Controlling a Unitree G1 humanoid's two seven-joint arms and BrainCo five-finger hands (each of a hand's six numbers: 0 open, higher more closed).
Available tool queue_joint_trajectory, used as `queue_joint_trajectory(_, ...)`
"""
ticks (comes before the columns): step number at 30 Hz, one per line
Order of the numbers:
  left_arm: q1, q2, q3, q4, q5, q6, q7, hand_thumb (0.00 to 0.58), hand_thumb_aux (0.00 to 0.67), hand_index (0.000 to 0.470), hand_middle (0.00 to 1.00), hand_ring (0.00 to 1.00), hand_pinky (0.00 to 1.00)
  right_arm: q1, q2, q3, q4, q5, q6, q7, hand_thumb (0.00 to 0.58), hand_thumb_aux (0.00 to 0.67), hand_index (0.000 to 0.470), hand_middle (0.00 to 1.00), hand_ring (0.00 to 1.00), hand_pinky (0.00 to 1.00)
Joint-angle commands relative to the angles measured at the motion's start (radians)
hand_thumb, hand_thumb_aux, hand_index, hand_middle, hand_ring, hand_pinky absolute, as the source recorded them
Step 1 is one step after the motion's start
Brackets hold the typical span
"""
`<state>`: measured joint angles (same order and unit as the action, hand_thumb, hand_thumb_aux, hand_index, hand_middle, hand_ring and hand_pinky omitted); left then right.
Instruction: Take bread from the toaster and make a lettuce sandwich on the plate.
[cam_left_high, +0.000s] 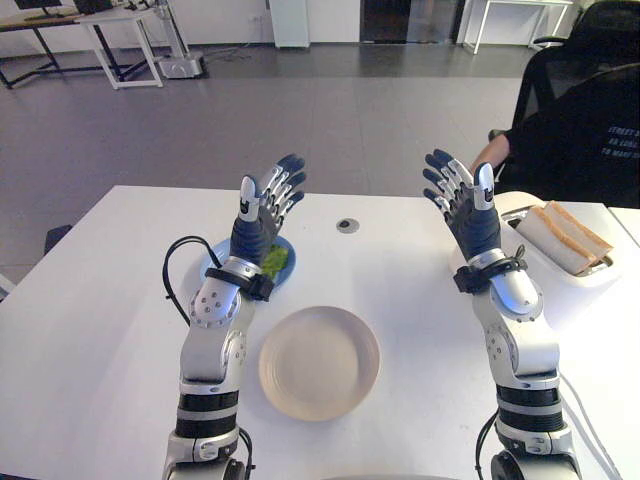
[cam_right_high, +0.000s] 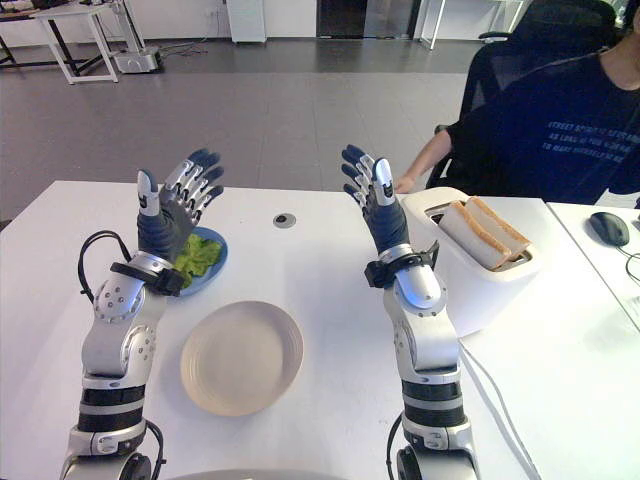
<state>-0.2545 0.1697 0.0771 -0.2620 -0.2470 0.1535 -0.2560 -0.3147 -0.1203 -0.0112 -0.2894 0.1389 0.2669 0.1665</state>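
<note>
Evidently nothing is done: left hand (cam_left_high: 265, 205) and right hand (cam_left_high: 458, 200) hover spread and empty, bread (cam_right_high: 485, 232) stands in the toaster (cam_right_high: 480, 290) at two o'clock of the bare plate (cam_right_high: 240, 355), apparent lettuce (cam_right_high: 198, 258) at eleven.

a white table (cam_left_high: 100, 330) carries a beige plate (cam_left_high: 319, 361) near the middle, a blue dish (cam_right_high: 216, 259) farther off to the left, a white toaster (cam_right_high: 480, 290) at the right, and a small round cap (cam_left_high: 347, 225) far centre.

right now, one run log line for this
left robot hand: open, raised by lettuce | right robot hand: open, raised beside toaster | bread: in toaster | plate: bare
</note>
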Motion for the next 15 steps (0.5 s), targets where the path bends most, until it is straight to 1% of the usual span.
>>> queue_joint_trajectory(1, 0.005, 0.005, -0.017, 0.013, 0.009, 0.004, -0.008, 0.000, 0.000, 0.000, 0.00, 0.00, 0.00, 0.005, -0.006, 0.004, -0.004, -0.004, 0.007, 0.002, 0.000, 0.000, 0.000, 0.00, 0.00, 0.00)
queue_joint_trajectory(7, 0.006, 0.002, -0.028, 0.014, 0.009, 0.005, -0.010, 0.000, 0.000, 0.000, 0.00, 0.00, 0.00, 0.011, -0.005, 0.016, -0.004, -0.010, 0.008, 0.001, 0.000, 0.000, 0.000, 0.00, 0.00, 0.00)
queue_joint_trajectory(9, 0.004, 0.004, -0.029, 0.015, 0.009, 0.004, -0.013, 0.000, 0.000, 0.000, 0.00, 0.00, 0.00, 0.006, -0.021, 0.021, -0.006, -0.034, 0.002, -0.003, 0.000, 0.000, 0.000, 0.00, 0.00, 0.00)
queue_joint_trajectory(11, 0.002, 0.010, -0.029, 0.015, 0.017, -0.001, -0.013, 0.000, 0.000, 0.000, 0.00, 0.00, 0.00, -0.029, -0.090, 0.001, -0.003, -0.097, -0.020, -0.006, 0.000, 0.000, 0.000, 0.00, 0.00, 0.00)
queue_joint_trajectory(12, -0.002, 0.011, -0.030, 0.016, 0.018, -0.002, -0.013, 0.000, 0.000, 0.000, 0.00, 0.00, 0.00, -0.058, -0.148, -0.028, 0.003, -0.137, -0.029, -0.008, 0.000, 0.000, 0.000, 0.00, 0.00, 0.00)
queue_joint_trajectory(15, 0.005, 0.008, -0.030, 0.015, 0.016, -0.005, -0.016, 0.000, 0.000, 0.000, 0.00, 0.00, 0.00, -0.118, -0.371, -0.126, 0.046, -0.297, -0.051, -0.029, 0.000, 0.000, 0.000, 0.00, 0.00, 0.00)
